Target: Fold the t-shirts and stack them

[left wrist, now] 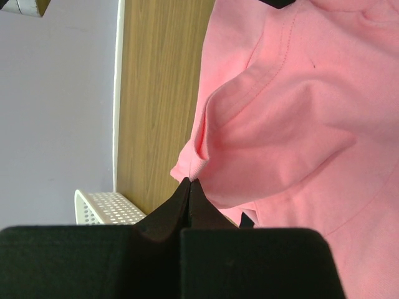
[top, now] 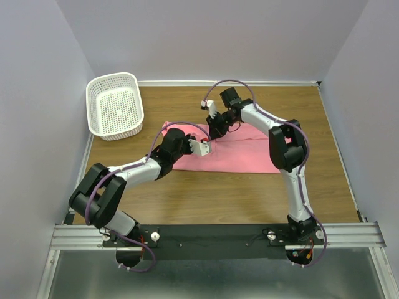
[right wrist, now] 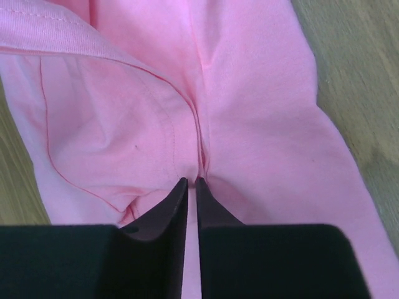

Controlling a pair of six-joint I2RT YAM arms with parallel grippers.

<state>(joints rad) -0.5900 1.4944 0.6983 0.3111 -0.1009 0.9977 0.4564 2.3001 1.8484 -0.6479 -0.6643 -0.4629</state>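
Note:
One salmon-pink t-shirt (top: 249, 152) lies partly folded across the middle of the wooden table. My left gripper (top: 209, 146) is at its left end, shut on a small bunch of the cloth's edge (left wrist: 196, 165), which sticks out just past the meeting tips (left wrist: 189, 181). My right gripper (top: 215, 134) comes in from the far side close beside it. Its jaws stand only a narrow slit apart (right wrist: 191, 180), pinching a raised ridge of the t-shirt (right wrist: 249, 93) near a stitched seam.
A white perforated basket (top: 115, 106) stands at the back left corner, also seen low in the left wrist view (left wrist: 109, 208). Bare wood (top: 218, 199) lies between the shirt and the arm bases. Walls close in the table on three sides.

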